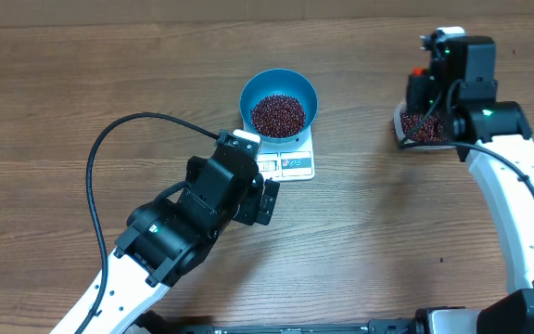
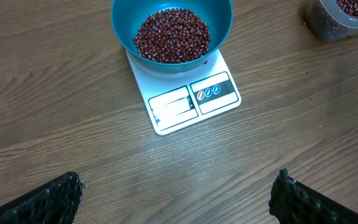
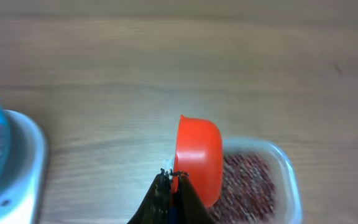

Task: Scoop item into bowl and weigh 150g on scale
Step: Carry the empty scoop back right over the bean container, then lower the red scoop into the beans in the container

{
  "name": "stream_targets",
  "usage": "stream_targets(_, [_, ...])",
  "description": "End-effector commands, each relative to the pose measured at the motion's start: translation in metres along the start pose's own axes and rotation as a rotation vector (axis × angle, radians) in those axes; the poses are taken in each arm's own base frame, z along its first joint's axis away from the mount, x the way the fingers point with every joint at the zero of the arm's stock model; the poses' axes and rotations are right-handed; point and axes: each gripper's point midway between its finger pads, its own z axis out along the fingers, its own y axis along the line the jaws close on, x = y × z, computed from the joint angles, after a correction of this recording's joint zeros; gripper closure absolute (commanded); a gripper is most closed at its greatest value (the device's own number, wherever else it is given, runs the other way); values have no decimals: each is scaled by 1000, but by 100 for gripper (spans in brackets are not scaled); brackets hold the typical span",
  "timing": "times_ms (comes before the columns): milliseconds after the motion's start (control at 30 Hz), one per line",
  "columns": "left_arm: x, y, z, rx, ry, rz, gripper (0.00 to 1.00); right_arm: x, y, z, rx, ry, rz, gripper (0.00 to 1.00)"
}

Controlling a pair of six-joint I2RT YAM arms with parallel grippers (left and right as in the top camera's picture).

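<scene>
**Two heaps of beans, one scoop in a closed grip**

The table (image 1: 63, 74) offers plenty of bare wood. The whole left half and the near edge are free, and a wide strip lies open between scale and tub for carrying a load across.

The left gripper (image 2: 179, 196) hangs with its jaws spread wide and empty, just short of the scale's front edge. It is too high to nudge the scale if it swings.

The scale (image 2: 173, 106) sits mid-table towards the far edge. It is likely light and easy to slide, so any touch would upset the reading.

The blue bowl (image 2: 219, 31) rests on the scale. It looks rigid and smooth-walled and should be left alone.

The clear tub (image 3: 284, 180) stands towards the far right corner. Its walls look thin and probably flex.

The right gripper (image 3: 173, 183) is clamped shut on the orange scoop (image 3: 197, 158), which is held over the tub's left rim. The scoop is stiff and light, and the grip looks to be at its handle end.

The beans (image 2: 171, 34) already heap in the bowl, and more lie in the tub. They are loose, hard and prone to rolling, so they spill from any tilt. Carry the scoop level.
</scene>
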Motion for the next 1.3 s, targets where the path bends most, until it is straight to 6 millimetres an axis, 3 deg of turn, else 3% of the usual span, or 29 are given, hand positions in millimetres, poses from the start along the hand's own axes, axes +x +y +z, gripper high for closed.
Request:
stream_targets(0, [0, -1, 2, 3, 4, 19, 1, 2, -27, -5, 82, 17, 67, 96])
stream_targets(333, [0, -1, 2, 3, 4, 19, 1, 40, -50, 5, 124, 148, 102, 96])
stream_targets(567, [0, -1, 2, 3, 4, 19, 0, 60, -50, 32, 125, 233, 95, 96])
stream_targets(833, [0, -1, 2, 3, 4, 19, 0, 93, -65, 62, 219, 360, 72, 96])
stream_targets(1267, [0, -1, 2, 3, 4, 19, 0, 112, -74, 78, 277, 431, 41, 96])
